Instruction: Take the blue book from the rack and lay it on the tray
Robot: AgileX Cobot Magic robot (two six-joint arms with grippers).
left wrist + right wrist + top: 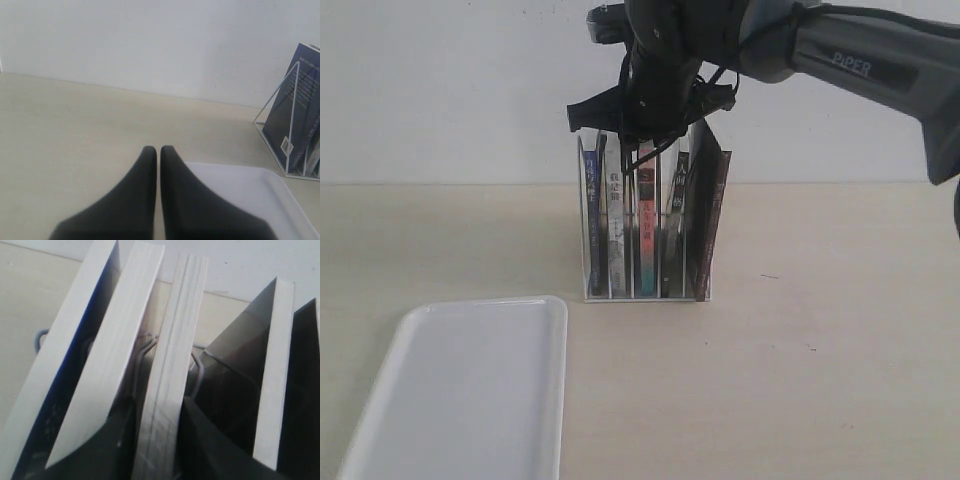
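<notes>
The rack (pixel 645 296) stands at the table's back middle with several upright books. The blue book (pixel 592 215) fills its leftmost slot; its dark blue cover (pixel 295 105) also faces the left wrist view. My right gripper (pixel 645 150) reaches down from above onto the rack. In the right wrist view its fingers (pixel 117 440) straddle the third book from the left, the red-and-teal-spined book (pixel 172 365), and press both its sides. The blue book (pixel 70 375) stands two slots away, untouched. The white tray (pixel 470 390) lies empty at the front left. My left gripper (pixel 158 150) is shut and empty, low beside the tray's corner (pixel 240 195).
A white-spined book (pixel 615 225) and a black book (pixel 675 215) flank the gripped one. A dark book (pixel 710 220) leans at the rack's right end. A white wall runs behind the table. Bare tabletop (pixel 820 350) lies right of the rack.
</notes>
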